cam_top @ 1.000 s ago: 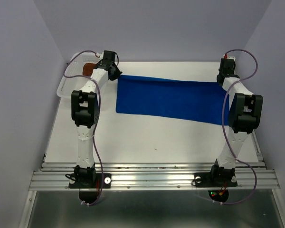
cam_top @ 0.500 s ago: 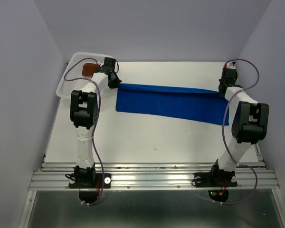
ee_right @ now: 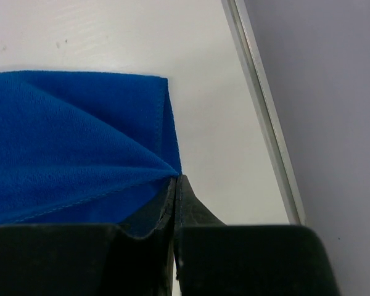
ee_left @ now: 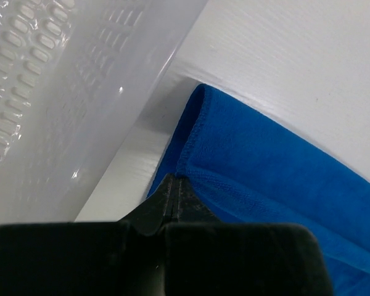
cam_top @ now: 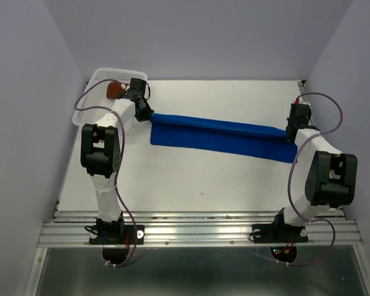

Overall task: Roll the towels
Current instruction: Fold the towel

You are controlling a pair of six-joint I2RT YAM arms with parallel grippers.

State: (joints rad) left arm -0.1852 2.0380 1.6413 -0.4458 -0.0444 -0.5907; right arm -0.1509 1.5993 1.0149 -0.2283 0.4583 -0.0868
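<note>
The royal blue towel [cam_top: 219, 137] lies stretched across the table, its far edge lifted and folded over toward me. My left gripper [cam_top: 149, 115] is shut on the towel's far-left corner, seen in the left wrist view [ee_left: 176, 177] pinching the blue hem [ee_left: 246, 166]. My right gripper [cam_top: 290, 131] is shut on the far-right corner, seen in the right wrist view [ee_right: 176, 177] pinching the blue cloth [ee_right: 68, 142]. The rust-brown towel [cam_top: 115, 89] lies in the white mesh basket [cam_top: 91, 89] at the far left.
The basket wall [ee_left: 61, 92] stands close beside my left gripper. A metal rail [ee_right: 262, 105] runs along the table's right edge next to the purple wall. Aluminium rails [cam_top: 197, 229] cross the near edge by the arm bases.
Both grippers have pulled the towel's far edge toward me, so the blue strip shows narrower and folded over. The right arm has swung rightward and nearer.
</note>
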